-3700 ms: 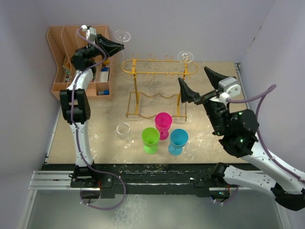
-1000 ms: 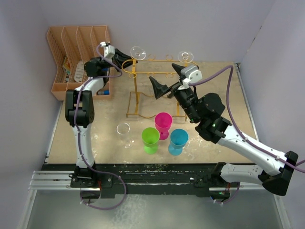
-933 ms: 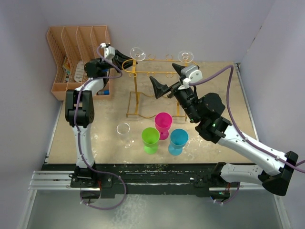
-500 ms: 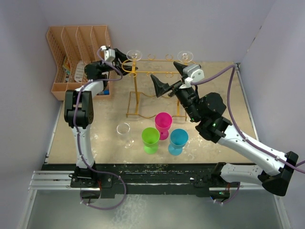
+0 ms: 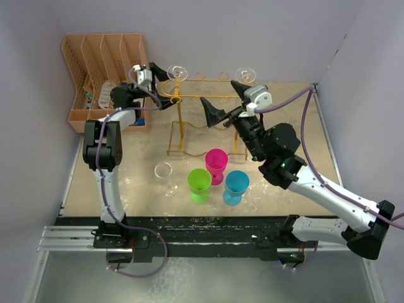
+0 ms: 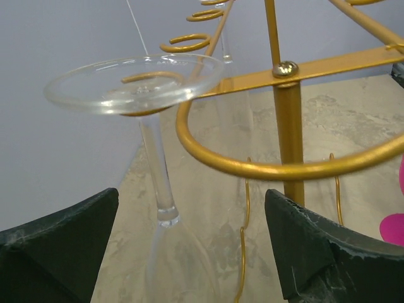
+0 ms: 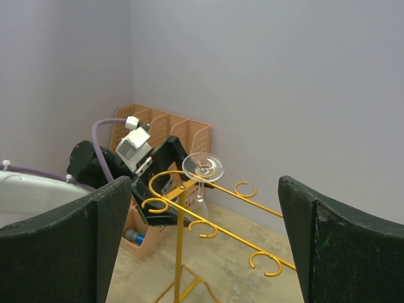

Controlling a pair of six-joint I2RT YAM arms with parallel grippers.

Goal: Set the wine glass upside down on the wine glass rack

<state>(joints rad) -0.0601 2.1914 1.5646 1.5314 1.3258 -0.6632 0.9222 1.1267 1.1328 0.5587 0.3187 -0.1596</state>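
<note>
Hanging wine glass [image 6: 155, 161] inverted on the wine glass rack [image 6: 288, 123].
Stem stands inside the wide-spread left gripper [image 6: 192, 197], touching neither finger.

L gripper [image 5: 165, 86] at left end of gold wine glass rack [image 5: 178, 123], fingers spread. Wine glass [image 5: 176, 71] btwn them, foot up, at rail's end. 2nd glass [image 5: 245, 75] hangs foot-up at rack's right end. R gripper [image 5: 223, 101] wide open over rack's right half. Nearer the arm bases: pink cup [image 5: 216, 161], green cup [image 5: 199, 183], blue cup [image 5: 237, 184] bunched together, w/ clear glass [image 5: 164, 171] left of green cup. Peach organiser [image 5: 104, 60] far left.
</note>
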